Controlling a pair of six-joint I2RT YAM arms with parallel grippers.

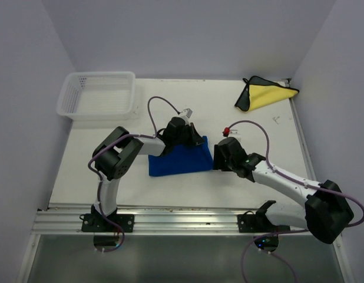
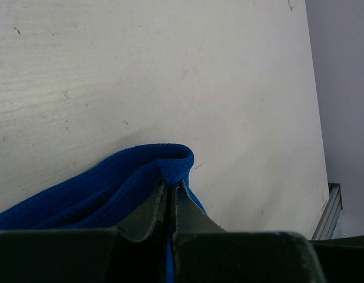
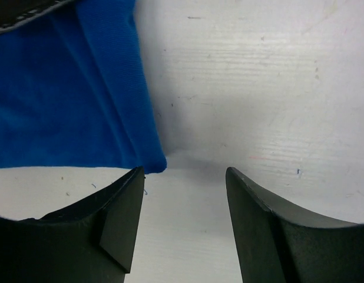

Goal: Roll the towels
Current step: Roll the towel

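Blue fabric is bunching in the left hand [image 2: 170,191], which is pinching the blue towel [image 1: 179,162] on the bench [image 1: 241,106]. The right hand [image 3: 185,177] is gaping empty at its 3 o'clock edge. The yellow towel [image 1: 271,95] is lying folded at 1 o'clock.

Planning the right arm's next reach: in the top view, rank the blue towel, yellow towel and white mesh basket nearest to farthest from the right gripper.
1. plain royal blue towel, just left of the right gripper.
2. bright yellow, dark-edged towel, far right corner.
3. white plastic mesh basket, far left corner.
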